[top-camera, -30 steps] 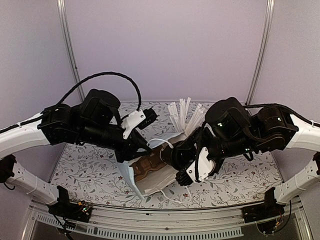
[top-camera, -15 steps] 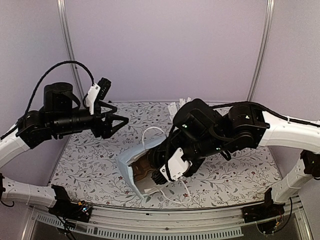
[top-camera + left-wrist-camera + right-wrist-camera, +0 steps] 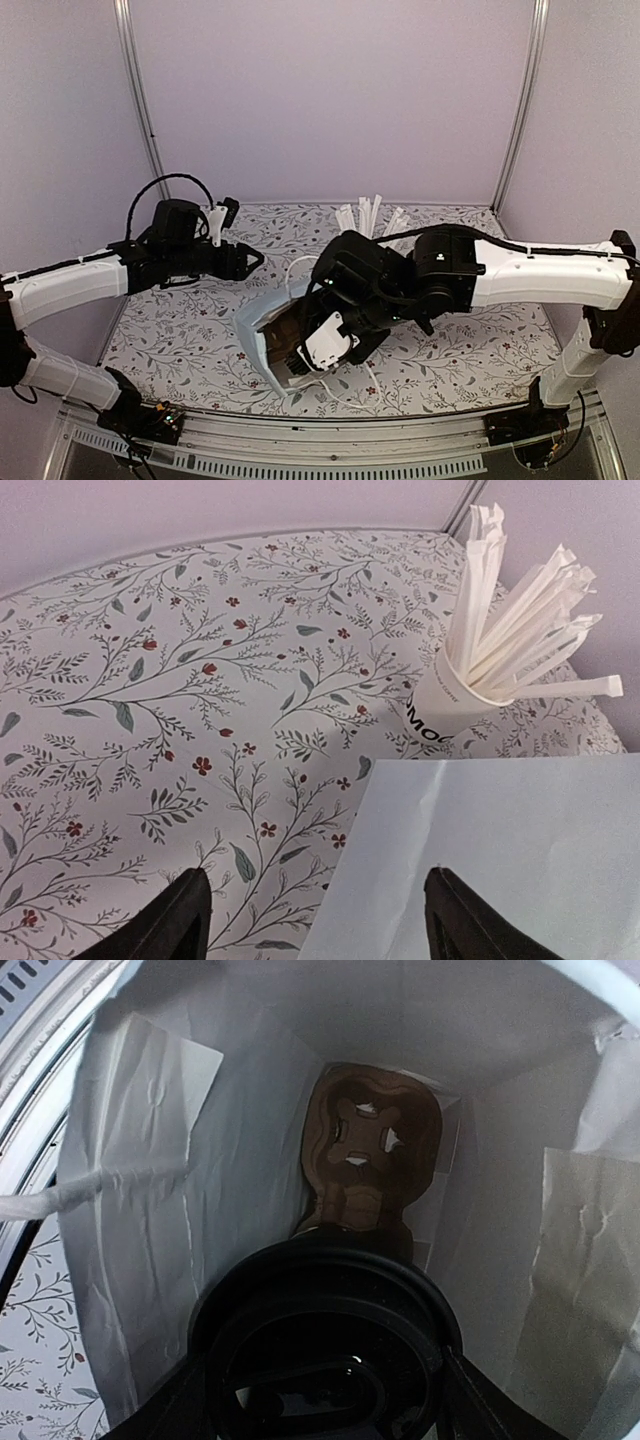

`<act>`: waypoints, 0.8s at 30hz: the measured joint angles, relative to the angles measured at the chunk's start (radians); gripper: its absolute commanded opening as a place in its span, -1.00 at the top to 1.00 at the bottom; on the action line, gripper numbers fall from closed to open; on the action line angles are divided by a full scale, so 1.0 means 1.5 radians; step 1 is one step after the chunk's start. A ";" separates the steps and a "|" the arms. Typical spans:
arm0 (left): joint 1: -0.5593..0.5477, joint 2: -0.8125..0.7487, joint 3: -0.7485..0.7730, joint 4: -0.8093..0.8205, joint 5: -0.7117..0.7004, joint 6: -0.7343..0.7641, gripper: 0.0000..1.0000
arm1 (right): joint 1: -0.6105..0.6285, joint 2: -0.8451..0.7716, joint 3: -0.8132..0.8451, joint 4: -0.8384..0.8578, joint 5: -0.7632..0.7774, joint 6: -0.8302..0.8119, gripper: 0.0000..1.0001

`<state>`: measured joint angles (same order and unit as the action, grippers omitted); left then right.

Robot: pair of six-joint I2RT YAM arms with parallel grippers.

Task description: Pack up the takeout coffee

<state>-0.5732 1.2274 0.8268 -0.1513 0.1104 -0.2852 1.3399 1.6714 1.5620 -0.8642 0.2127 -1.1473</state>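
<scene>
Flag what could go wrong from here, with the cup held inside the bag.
1. The left gripper hangs open, apart from the white bag, so nothing steadies it; a push from the right gripper could slide or crumple it.
2. The coffee cup sits short of the brown carrier at the bag's bottom; set down here, it might tip or miss it.

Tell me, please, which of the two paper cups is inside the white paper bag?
The black paper cup, held by the right gripper inside the bag; the white paper cup of wrapped sticks stands outside on the floral tablecloth.
</scene>
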 measured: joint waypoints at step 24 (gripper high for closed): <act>0.022 0.205 -0.039 0.180 0.208 0.003 -0.40 | -0.043 0.068 -0.025 0.088 0.069 0.020 -0.13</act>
<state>-0.5396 1.5345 0.7681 0.1188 0.4217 -0.2802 1.2747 1.7737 1.5246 -0.7319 0.3161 -1.1179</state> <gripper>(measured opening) 0.708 0.708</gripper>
